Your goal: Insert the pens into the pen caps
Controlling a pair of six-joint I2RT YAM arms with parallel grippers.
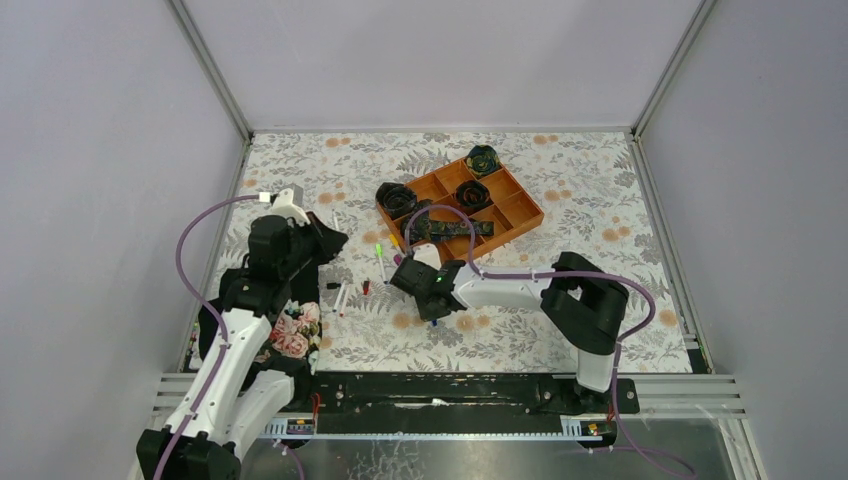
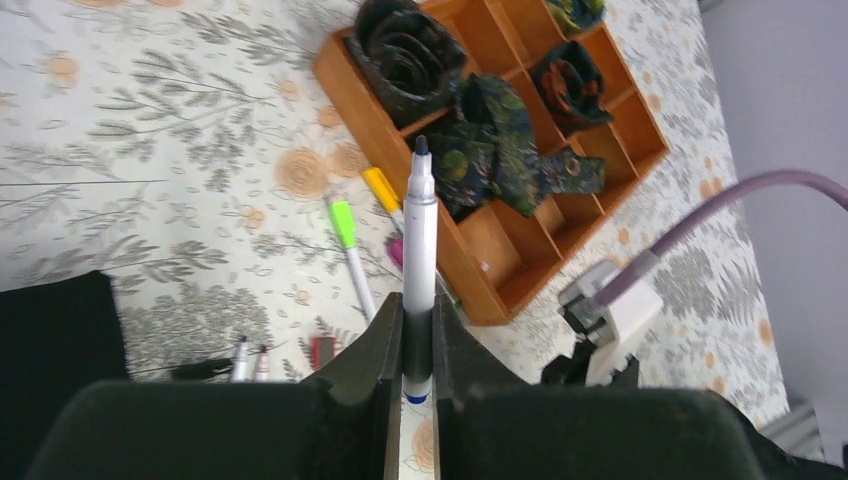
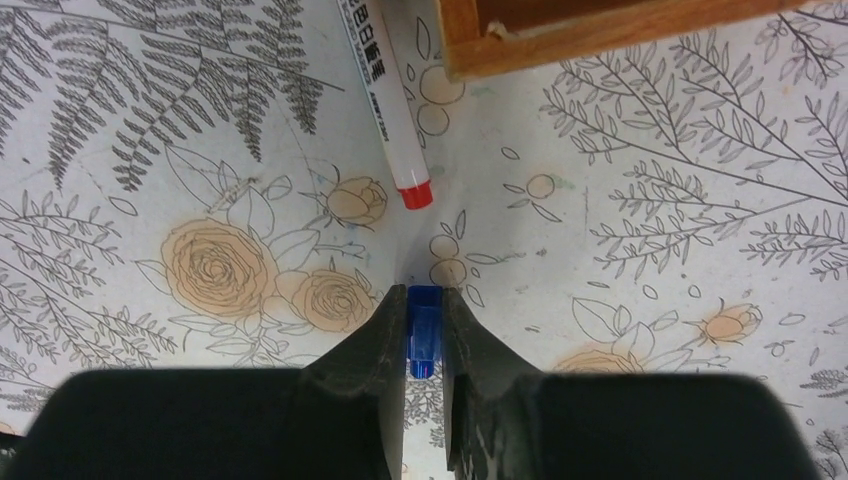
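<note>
The left claw (image 2: 418, 322) is clamped on a white-barrelled marker pen with a dark tip (image 2: 420, 230), the tip pointing away from the wrist, towards the orange wooden compartment tray (image 2: 500, 275). The right claw (image 3: 424, 298), low over the floral-patterned table (image 3: 650, 250), pinches a small blue plastic cap (image 3: 424, 335). Just ahead of it lies a white pen with a red end (image 3: 385, 100). Black print runs along its barrel, too small to read with certainty.
</note>
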